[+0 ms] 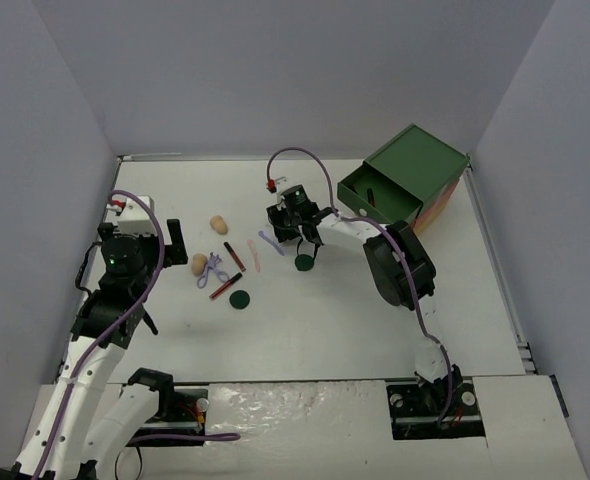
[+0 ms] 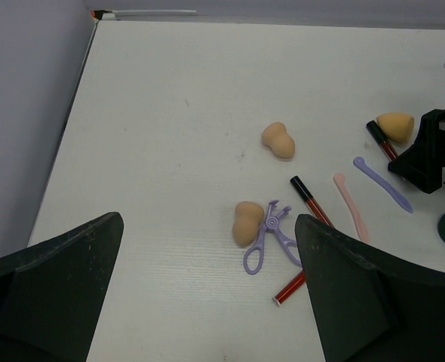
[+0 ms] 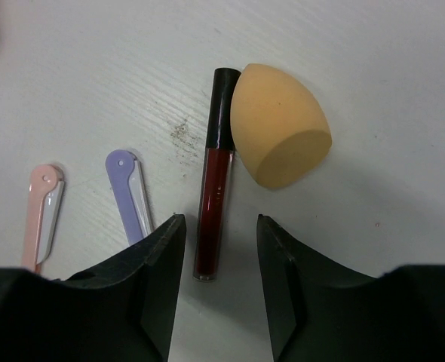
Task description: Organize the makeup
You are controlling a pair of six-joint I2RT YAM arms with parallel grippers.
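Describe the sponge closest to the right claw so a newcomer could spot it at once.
Start at the green drawer chest at the far right of the table; just left of it the right claw hangs over a dark red tube. The sponge lies against that tube's black cap. Unlike the two waisted, peanut-shaped sponges further left, it is an egg with one end cut flat.

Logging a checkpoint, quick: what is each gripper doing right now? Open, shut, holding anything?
Left gripper: open, holding nothing.
Right gripper: open, straddling the dark red stick, not clamped on it.
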